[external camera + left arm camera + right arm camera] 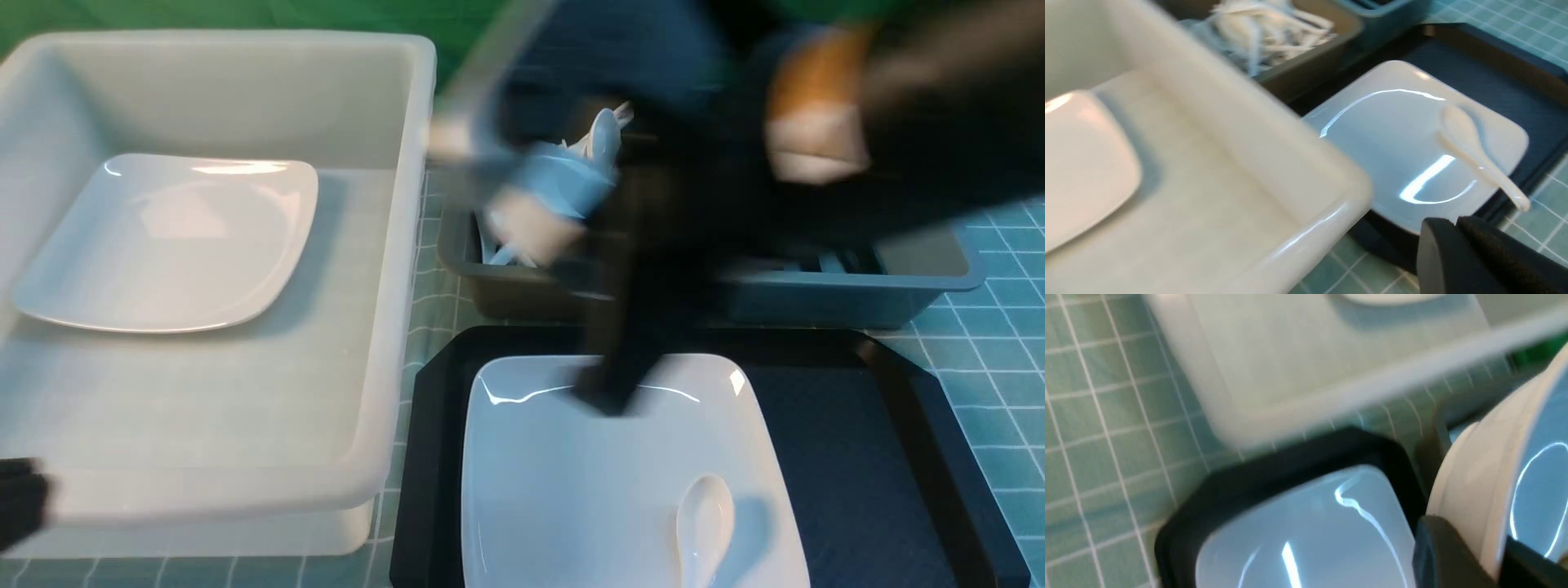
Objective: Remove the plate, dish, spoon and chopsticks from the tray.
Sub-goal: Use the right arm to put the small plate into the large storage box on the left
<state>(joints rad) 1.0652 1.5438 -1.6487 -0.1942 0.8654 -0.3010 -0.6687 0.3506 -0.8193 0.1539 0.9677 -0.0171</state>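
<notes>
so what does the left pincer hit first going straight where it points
The left pincer most likely meets the edge of the plate on the tray; depth is unclear.

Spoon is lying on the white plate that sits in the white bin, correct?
Not quite. The spoon is lying on the white plate that sits on the black tray, not in the white bin. The front view shows it.

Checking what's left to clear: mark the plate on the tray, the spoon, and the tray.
Plate (588,490): front view, bare centre.
Spoon (705,506): front view, its bowl.
Tray (849,433): front view, bare floor right of plate.
</notes>
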